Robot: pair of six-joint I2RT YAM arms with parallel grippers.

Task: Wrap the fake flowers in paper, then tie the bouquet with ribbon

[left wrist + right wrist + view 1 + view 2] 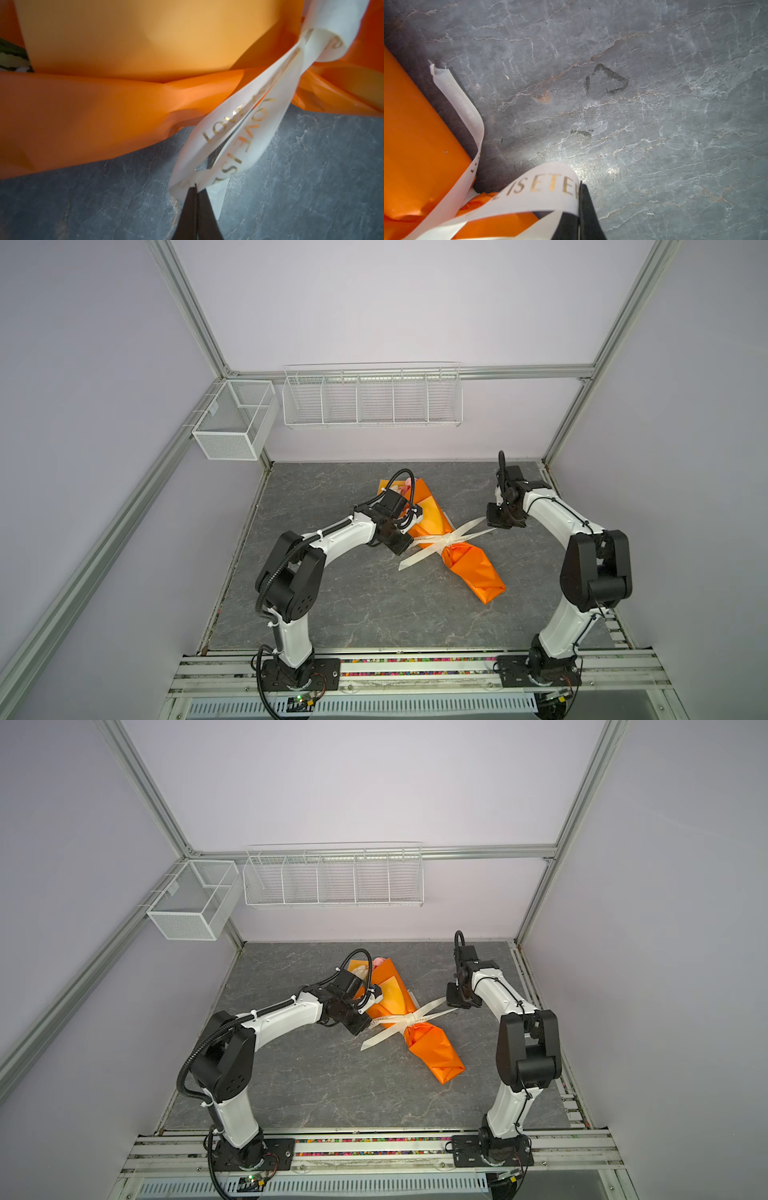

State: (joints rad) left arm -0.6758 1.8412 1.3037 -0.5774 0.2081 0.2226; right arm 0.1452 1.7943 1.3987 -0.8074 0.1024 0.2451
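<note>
the bouquet [473, 572] lies on its side in the middle of the grey table [353, 614] in both top views. it runs from upper left of centre, where a few pale flower heads [404, 488] peek out of the orange paper [432, 510], down to the folded stem end at lower right of centre. a cream ribbon [447, 540] with gold lettering is cinched round its waist. to my eye the whole thing is light and soft: thin paper that creases and would slide on the smooth stone, and a slick ribbon that could slip through a weak pinch. so i would not take it by the paper or the blooms. the ribbon close to the knot looks like the place to hold, with both pulls kept even so the bundle is not dragged sideways. the left gripper [195, 187] has its fingers pressed together on a doubled fold of ribbon, plain in the left wrist view. that arm reaches in low from the lower left, its wrist passing over the wider upper part of the wrap. the right gripper [580, 185] is likewise pinched on a curl of ribbon. its arm arches in from the right with the wrist turned down, low to the right of the knot. a loose tail [415, 560] trails off toward lower left.
</note>
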